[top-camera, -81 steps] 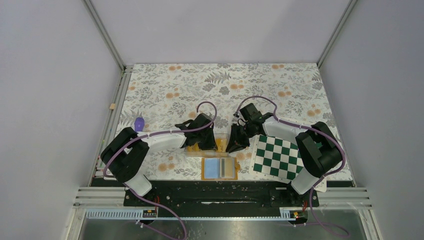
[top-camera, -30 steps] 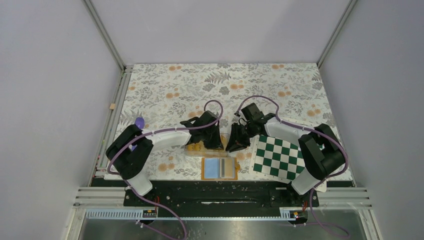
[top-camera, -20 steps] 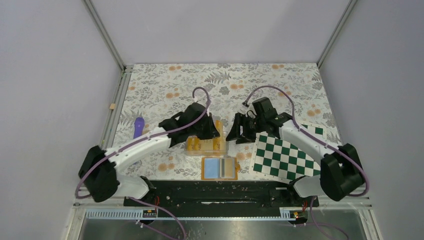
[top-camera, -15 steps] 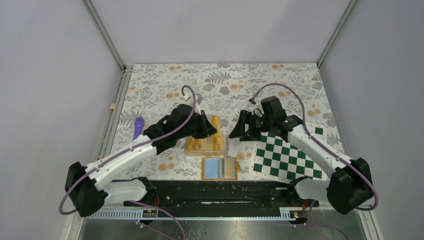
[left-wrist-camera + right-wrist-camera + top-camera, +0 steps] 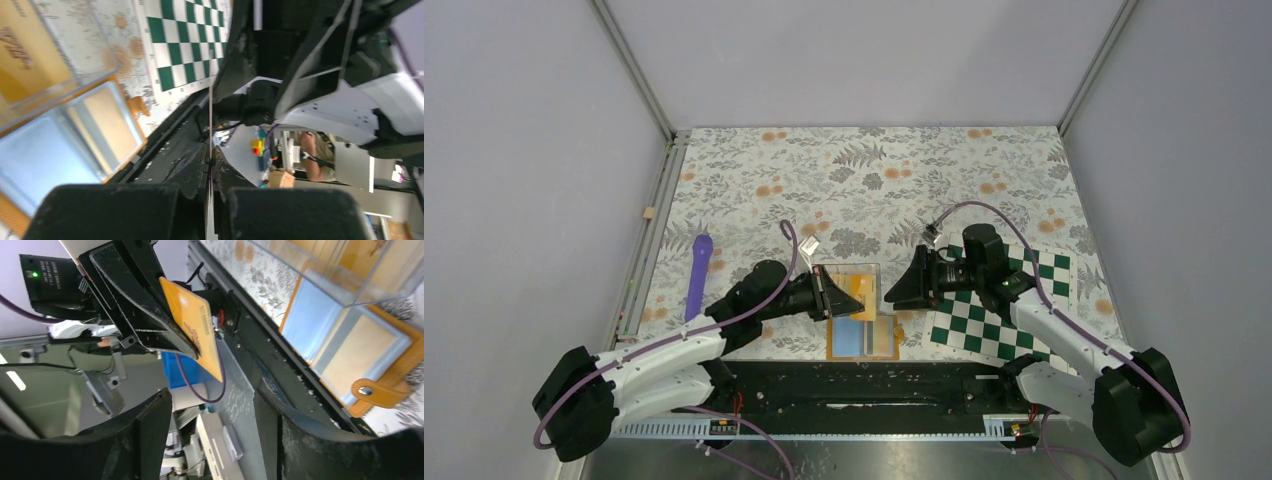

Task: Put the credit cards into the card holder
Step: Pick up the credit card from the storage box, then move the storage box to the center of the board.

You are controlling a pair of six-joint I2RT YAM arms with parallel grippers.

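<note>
My left gripper [image 5: 842,296] is shut on one orange-yellow credit card [image 5: 857,297] and holds it in the air over the near edge of the clear box. The card shows edge-on in the left wrist view [image 5: 210,120] and face-on in the right wrist view [image 5: 196,326]. The card holder [image 5: 864,337] lies open just below, with light-blue pockets [image 5: 60,145] and a studded strap [image 5: 369,390]. More cards [image 5: 22,70] lie in the clear box. My right gripper [image 5: 898,291] is open and empty, facing the held card from the right; its fingers [image 5: 150,435] frame the view.
The clear plastic box [image 5: 849,277] stands just behind the card holder. A green-and-white chequered board [image 5: 999,305] lies at the right under my right arm. A purple pen [image 5: 696,275] lies at the left. The black base rail [image 5: 864,385] runs along the near edge.
Both arms have risen. My left gripper has come away from the box with one card. My right gripper has moved up, facing it.
</note>
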